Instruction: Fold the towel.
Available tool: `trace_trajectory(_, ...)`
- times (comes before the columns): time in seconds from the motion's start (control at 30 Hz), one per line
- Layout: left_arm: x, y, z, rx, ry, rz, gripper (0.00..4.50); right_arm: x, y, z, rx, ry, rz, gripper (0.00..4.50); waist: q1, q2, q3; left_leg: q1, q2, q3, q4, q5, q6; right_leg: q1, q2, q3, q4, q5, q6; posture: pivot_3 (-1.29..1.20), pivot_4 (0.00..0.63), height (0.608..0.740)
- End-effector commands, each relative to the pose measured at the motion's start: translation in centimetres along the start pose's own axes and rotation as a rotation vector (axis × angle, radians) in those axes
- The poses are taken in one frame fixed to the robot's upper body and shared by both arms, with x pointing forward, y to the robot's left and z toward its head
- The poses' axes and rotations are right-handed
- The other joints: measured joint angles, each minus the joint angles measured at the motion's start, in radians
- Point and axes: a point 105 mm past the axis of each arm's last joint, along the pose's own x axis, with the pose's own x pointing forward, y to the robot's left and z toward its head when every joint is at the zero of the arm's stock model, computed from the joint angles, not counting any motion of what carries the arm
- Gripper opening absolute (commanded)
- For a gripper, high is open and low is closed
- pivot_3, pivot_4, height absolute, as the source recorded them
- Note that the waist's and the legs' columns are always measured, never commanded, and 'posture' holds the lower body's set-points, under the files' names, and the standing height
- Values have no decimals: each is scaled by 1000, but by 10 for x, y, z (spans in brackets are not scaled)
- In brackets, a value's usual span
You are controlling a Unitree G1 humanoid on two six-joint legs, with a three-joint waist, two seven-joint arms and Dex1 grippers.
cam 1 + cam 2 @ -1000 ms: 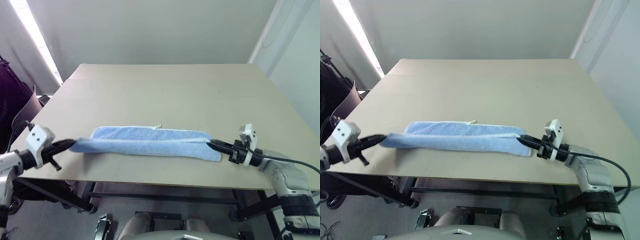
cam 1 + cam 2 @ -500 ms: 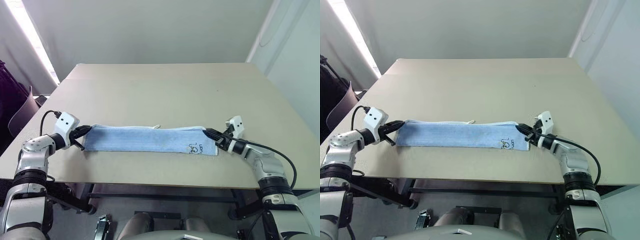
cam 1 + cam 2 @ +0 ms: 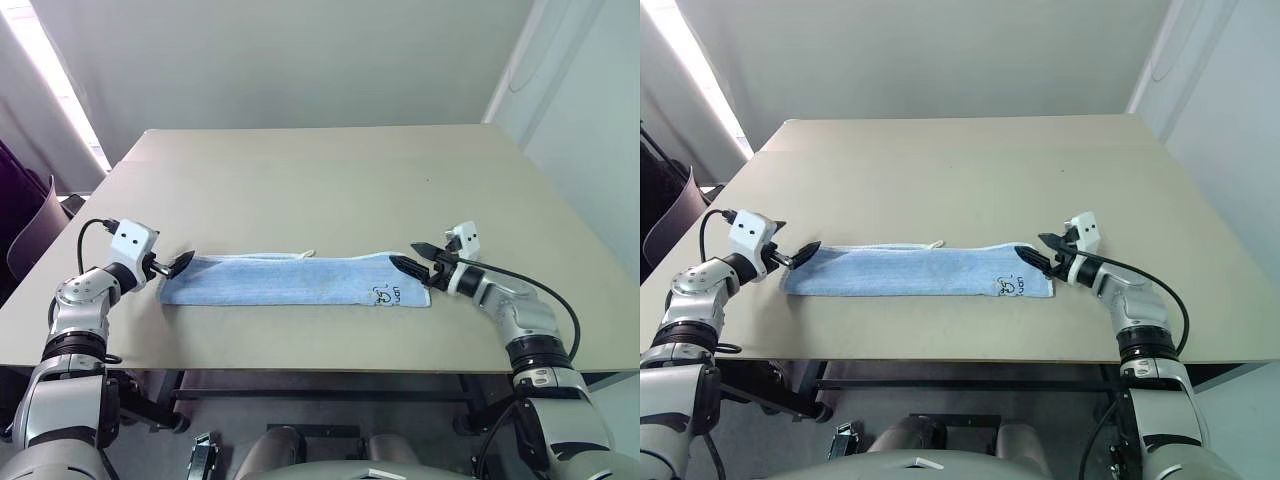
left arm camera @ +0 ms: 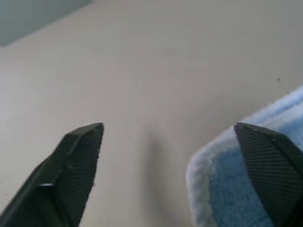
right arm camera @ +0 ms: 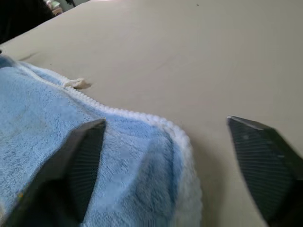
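Note:
The towel (image 3: 290, 280), light blue with white edging, lies flat on the table (image 3: 330, 190) as a long narrow strip near the front edge. Its dark logo (image 3: 388, 295) faces up near the right end, and a small white tag (image 3: 313, 253) sticks out of the far edge. My left gripper (image 3: 180, 264) stands open at the strip's left end, one finger over the towel's corner (image 4: 236, 189). At the right end my right gripper (image 3: 405, 256) is open too, its jaws straddling that corner (image 5: 71, 156). Neither one grips the cloth.
The tan table stretches far beyond the towel toward a grey wall. Its front edge runs just below the towel, and its left edge is close to my left arm. A dark chair (image 3: 25, 215) stands off the table's left side.
Both grippers carried the towel's near edge forward over the strip, laid it down with the logo up, then opened and let go. The camera view also shifted.

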Motion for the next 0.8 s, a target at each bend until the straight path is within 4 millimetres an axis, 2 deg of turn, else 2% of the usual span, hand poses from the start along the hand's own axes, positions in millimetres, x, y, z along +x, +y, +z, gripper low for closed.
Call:
trace_trajectory(0.03, -5, 8, 35, -2, -135, -15, 4500, -10, -12, 22, 56, 85, -59, 4425, -1, 0, 0, 0, 0, 0, 0, 0, 0, 0, 0, 0, 0, 0, 0, 0, 0, 740)
trace_trajectory(0.17, -20, -28, 53, -98, -184, -225, 4500, -40, -3, 24, 324, 147, 73, 4425, -2, 0, 0, 0, 0, 0, -1, 0, 0, 0, 0, 0, 0, 0, 0, 0, 0, 740)
trace_trajectory(0.23, -30, -46, 50, -103, -145, -303, 4500, -53, 1, 27, 427, 145, 124, 4425, -4, 0, 0, -1, 0, 1, -1, -1, 2, 0, -1, 1, -1, 0, -1, 0, 0, 740)
trace_trajectory(0.4, -39, -78, 34, -121, -54, -384, 4500, -72, 16, 8, 600, 281, 170, 4425, 0, 0, 0, -1, 1, 1, -1, -1, 2, 1, 0, 1, 0, 0, -2, 0, 0, 740)
trace_trajectory(0.63, -30, -101, 32, -170, -47, -419, 4500, -77, 26, -12, 749, 360, 167, 4425, 5, 1, 0, -1, 1, 3, 4, -1, 2, 2, -1, 1, -2, -2, -5, 0, 0, 740)
trace_trajectory(0.8, -28, -116, 29, -175, -23, -460, 4500, -66, 29, -23, 787, 371, 155, 4425, -1, -1, 0, -2, 1, 4, 6, -2, 3, 2, -1, 1, -2, -2, -4, 0, 0, 740)
